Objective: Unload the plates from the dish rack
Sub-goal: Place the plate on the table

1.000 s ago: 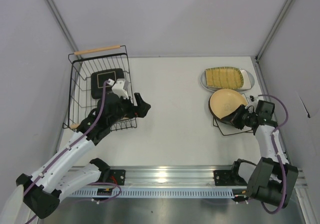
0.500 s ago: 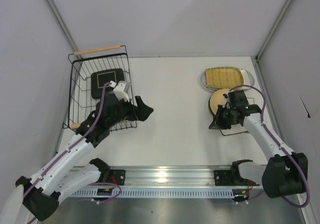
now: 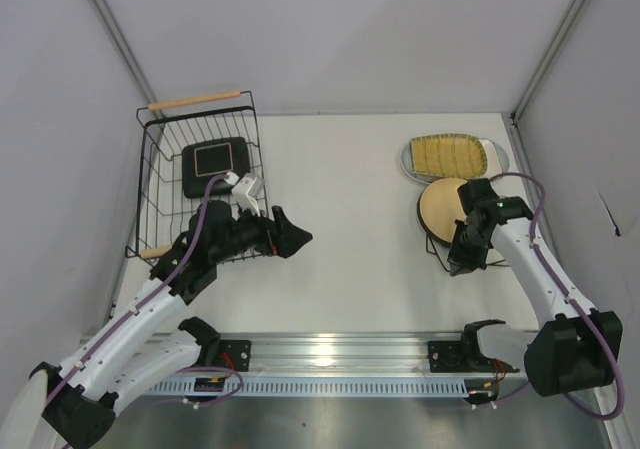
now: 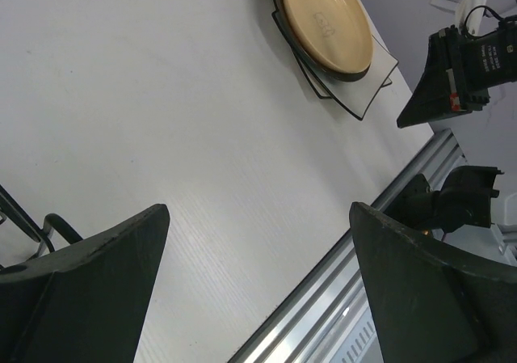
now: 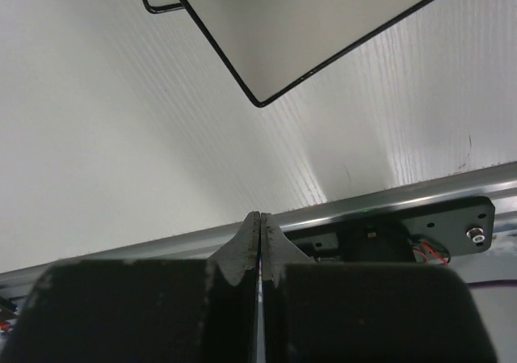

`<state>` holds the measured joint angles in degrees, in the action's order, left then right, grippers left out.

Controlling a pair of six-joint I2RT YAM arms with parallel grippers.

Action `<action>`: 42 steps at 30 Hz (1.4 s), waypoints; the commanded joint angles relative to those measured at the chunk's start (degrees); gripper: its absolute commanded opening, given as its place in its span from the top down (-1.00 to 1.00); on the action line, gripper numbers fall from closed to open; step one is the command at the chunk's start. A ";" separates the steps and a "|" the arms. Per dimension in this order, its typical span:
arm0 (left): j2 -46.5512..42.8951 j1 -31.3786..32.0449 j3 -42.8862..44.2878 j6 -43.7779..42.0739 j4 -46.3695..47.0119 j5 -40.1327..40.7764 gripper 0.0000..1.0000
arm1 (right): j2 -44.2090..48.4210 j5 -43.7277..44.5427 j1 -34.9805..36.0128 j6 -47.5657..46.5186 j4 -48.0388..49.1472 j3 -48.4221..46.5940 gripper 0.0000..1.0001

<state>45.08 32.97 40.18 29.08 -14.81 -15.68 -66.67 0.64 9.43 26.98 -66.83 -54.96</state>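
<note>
Black wire dish rack (image 3: 150,184) upper left, one black square plate (image 3: 213,159) flat inside. Left gripper (image 3: 289,231) just right of rack, jaws wide, empty, prob. ready for it. Right gripper (image 3: 460,261) closed, empty, beside tan plate (image 3: 445,207) stack mid-right.

black wire dish rack (image 3: 195,100) left, dark square plate (image 3: 213,159) flat inside, tan round plate (image 3: 445,207) and mustard ribbed plate (image 3: 447,154) right

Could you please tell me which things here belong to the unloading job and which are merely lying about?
Job: dish rack; dark square plate inside it; mustard ribbed plate; grey round plate; tan round plate; white square plate.
Not the job: aluminium rail.
</note>
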 commanded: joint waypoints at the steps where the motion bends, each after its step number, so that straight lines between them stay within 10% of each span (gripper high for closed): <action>1: -1.13 -0.28 -0.10 0.27 -0.40 -1.19 -0.99 | -0.74 0.15 0.24 0.88 -4.45 -0.24 1.00; 24: 7.30 -0.28 5.95 -2.18 -2.94 2.23 -0.99 | -24.54 2.61 -0.29 -1.84 8.63 2.84 1.00; 42: 14.42 -1.42 11.05 -1.84 -2.77 3.38 -0.99 | -25.52 -0.12 2.78 -5.54 21.30 -2.70 1.00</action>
<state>58.26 32.75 48.60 28.47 -19.22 -14.28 -92.27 1.13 11.25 22.17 -52.12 -54.83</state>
